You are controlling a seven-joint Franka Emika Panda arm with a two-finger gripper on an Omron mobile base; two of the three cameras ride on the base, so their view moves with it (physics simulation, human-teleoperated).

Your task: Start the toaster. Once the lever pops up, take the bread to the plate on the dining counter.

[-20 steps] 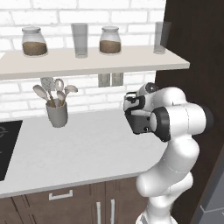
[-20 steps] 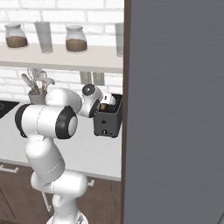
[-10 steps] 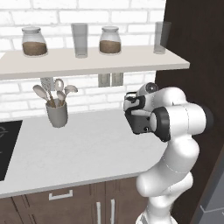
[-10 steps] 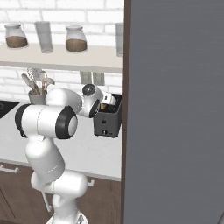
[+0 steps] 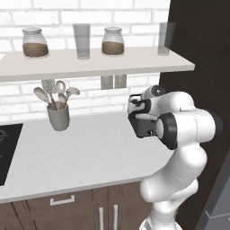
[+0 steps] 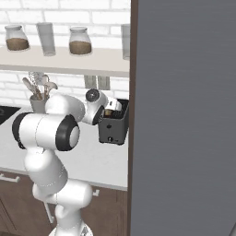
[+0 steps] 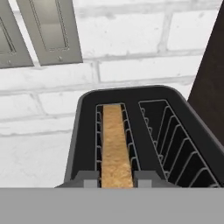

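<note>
So, starting at the left of the white kitchen worktop (image 5: 85, 152): a black cooktop corner (image 5: 5, 150) sits at the edge, then a grey utensil cup (image 5: 58, 117) with pale spoons stands against the white brick wall. Above it the pale shelf (image 5: 90, 65) carries two glass jars with brown stuff inside and two clear glasses. Further right, the small black box-shaped toaster (image 6: 114, 126) sits on the worktop right beside the tall dark cabinet side (image 6: 133, 115), with a small round knob low on the front. The white arm's two-finger gripper (image 7: 114, 177) is down over the toaster's top. From the hand view, the light tan slice of bread (image 7: 114, 144) stands on edge in the left slot, and the right slot is just bare wire rack. The two grey fingertips (image 7: 89, 178) sit close on either side of the slice's near end, pinching the bread.
</note>
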